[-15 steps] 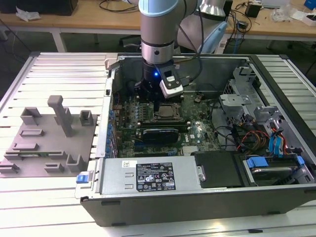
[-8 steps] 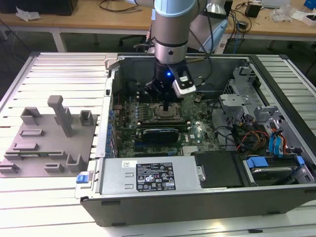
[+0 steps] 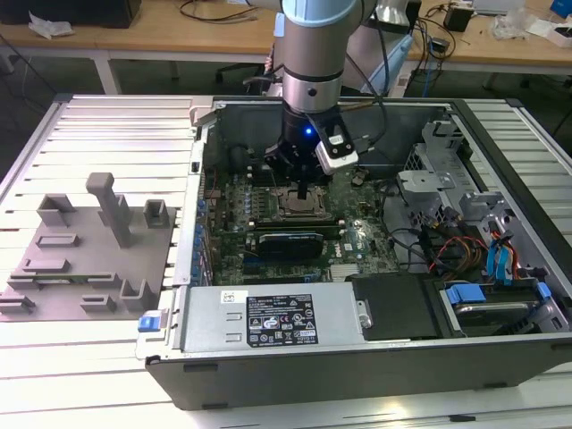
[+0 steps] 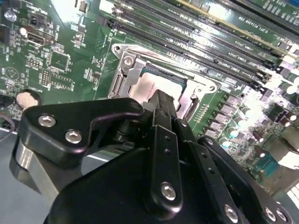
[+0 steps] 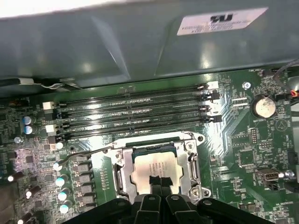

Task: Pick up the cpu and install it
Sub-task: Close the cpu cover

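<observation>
Your gripper (image 3: 304, 188) hangs straight down inside the open computer case (image 3: 375, 371), with its fingers (image 5: 152, 181) brought together, no gap between them and nothing clamped. In both wrist views the tips (image 4: 161, 99) sit at the middle of the cpu's top, though you cannot tell whether they touch it or stop just above it. The cpu (image 5: 156, 165) lies flat directly beneath the gripper, seated inside the socket frame (image 5: 122, 173), whose metal rim surrounds it on all sides. Around the socket spreads the green motherboard (image 5: 233, 154), with the memory slots (image 5: 135, 116) just past the frame from the fingertips. In the exterior view the grey fixture plate (image 3: 89, 259) lies well apart from the gripper, outside the case toward the exterior view's left.
</observation>
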Robot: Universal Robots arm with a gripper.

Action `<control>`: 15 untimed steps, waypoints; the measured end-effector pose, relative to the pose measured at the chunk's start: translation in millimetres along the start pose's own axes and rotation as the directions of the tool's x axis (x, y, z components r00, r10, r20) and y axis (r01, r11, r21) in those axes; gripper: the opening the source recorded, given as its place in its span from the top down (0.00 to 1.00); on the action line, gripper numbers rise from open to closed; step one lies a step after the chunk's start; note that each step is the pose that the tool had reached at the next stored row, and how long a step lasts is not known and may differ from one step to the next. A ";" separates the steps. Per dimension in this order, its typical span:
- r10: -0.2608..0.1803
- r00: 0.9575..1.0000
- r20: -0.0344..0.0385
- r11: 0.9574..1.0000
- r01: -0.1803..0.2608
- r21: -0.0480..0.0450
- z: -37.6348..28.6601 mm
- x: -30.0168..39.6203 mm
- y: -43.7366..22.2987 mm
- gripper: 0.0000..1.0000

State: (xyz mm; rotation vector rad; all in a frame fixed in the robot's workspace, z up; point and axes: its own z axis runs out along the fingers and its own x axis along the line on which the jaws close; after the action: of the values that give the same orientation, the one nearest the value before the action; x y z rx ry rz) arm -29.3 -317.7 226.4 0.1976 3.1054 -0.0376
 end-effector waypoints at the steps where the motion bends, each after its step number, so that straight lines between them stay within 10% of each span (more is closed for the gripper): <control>1: -0.001 1.000 0.000 1.000 0.001 0.000 -1.6 0.0 0.0 0.89; 9: -0.004 1.000 0.000 1.000 0.004 0.000 -32.4 -1.0 -0.7 0.89; 15: -0.004 1.000 0.000 1.000 0.004 0.000 -34.1 -1.1 -0.8 0.89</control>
State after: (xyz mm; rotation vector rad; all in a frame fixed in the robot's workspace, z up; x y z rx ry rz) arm -29.3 -317.7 260.5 0.1910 3.1058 -0.0374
